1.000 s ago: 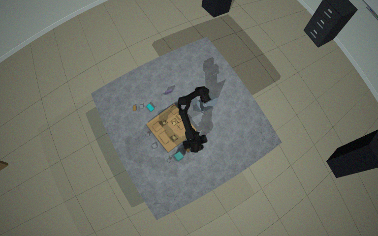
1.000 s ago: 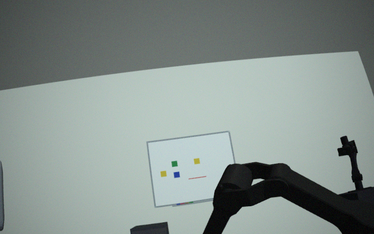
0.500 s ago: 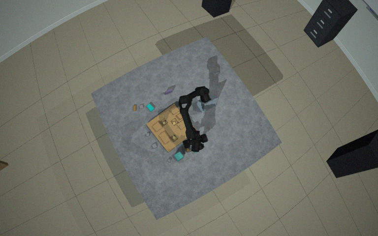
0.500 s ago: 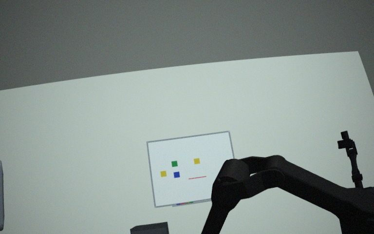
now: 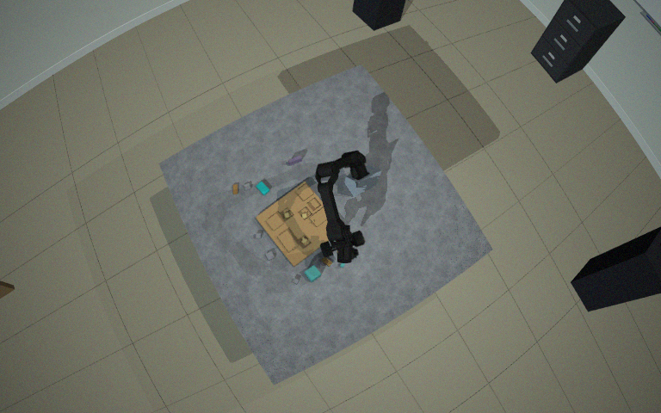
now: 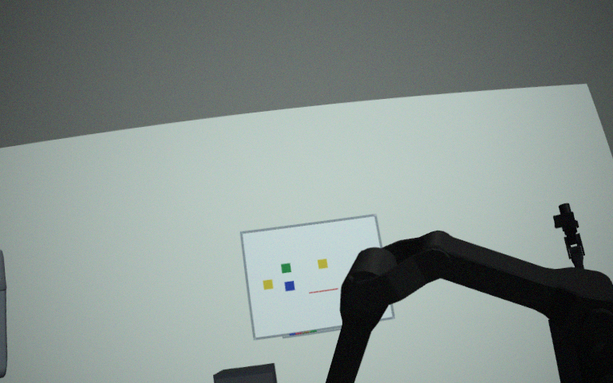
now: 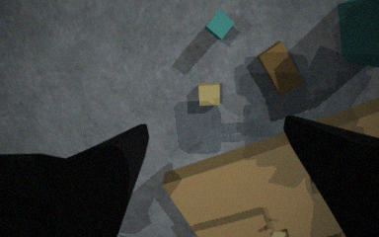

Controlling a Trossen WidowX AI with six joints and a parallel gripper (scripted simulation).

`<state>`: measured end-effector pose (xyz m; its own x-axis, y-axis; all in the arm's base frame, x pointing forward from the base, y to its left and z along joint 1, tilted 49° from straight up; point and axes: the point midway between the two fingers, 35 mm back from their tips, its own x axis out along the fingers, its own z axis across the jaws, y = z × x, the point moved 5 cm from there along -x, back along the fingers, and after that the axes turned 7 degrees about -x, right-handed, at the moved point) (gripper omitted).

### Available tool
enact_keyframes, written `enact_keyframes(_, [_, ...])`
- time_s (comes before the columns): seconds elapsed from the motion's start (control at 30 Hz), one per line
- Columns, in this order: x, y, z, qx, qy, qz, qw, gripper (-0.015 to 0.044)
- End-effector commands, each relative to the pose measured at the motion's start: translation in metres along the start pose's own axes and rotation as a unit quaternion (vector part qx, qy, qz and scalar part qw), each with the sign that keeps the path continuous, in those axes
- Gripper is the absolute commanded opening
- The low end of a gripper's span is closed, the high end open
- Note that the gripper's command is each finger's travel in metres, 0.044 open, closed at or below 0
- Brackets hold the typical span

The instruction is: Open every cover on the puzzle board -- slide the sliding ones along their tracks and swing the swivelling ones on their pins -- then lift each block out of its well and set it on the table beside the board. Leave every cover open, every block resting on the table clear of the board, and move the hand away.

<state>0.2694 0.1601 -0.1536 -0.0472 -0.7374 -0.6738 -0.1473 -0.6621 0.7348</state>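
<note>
The tan puzzle board (image 5: 273,223) (image 7: 232,193) lies on the grey table; in the wrist view only its corner shows. My gripper (image 7: 215,126) (image 5: 335,258) is open and empty, hanging just off the board's corner. A small yellow block (image 7: 209,94) rests on the table just beyond my fingertips, clear of the board. A brown block (image 7: 280,66) (image 5: 327,261), a small teal block (image 7: 220,24) (image 5: 342,264) and a larger teal block (image 7: 360,30) (image 5: 311,274) lie on the table nearby. The covers are too small to judge in the top view.
Further off lie another teal block (image 5: 262,187), an orange block (image 5: 235,188), a purple piece (image 5: 294,157) and several small grey cubes such as one (image 5: 270,253) by the board's edge. The exterior view shows only my arm (image 6: 452,266) and a wall whiteboard (image 6: 311,243).
</note>
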Motion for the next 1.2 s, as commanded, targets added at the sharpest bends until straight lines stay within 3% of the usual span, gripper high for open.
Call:
enact_keyframes(0.0, [-0.009, 0.0, 0.0, 0.002, -0.002, -0.001, 1.0, 0.044])
enact_keyframes(0.57, [-0.018, 0.078, -0.048, 0.311, -0.004, -0.01, 0.95, 0.0])
enact_keyframes(1.17, [-0.013, 0.179, -0.073, 0.634, -0.002, -0.002, 0.774, 0.0])
